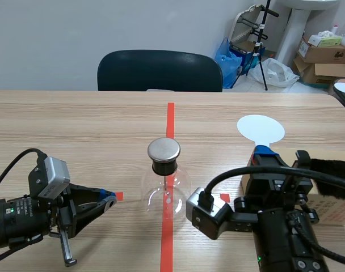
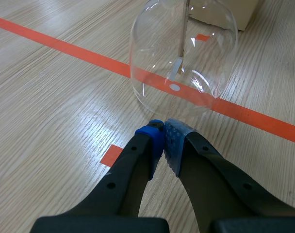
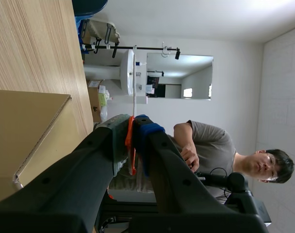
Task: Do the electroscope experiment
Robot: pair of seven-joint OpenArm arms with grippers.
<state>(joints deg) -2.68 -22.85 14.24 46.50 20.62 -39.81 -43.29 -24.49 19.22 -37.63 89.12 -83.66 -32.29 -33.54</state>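
Electroscope flask (image 1: 165,187) on tape, white disc paddle (image 1: 260,129) in right tool (image 1: 263,151).

we see a clear glass flask (image 1: 164,192) with a silver cap (image 1: 164,149) and black stopper (image 1: 164,167). the bench (image 1: 76,124) is pale wood grain, its tape line (image 1: 170,122) orange-red. the black left pincer (image 2: 163,133) has blue dotted pads (image 2: 175,138). the black right pincer (image 3: 133,124) pinches the orange handle (image 3: 130,141) of a white disc (image 1: 260,129). the box (image 3: 21,131) is tan.

Scene view faces across table (image 1: 76,124); left wrist close, sharing flask (image 2: 181,63).
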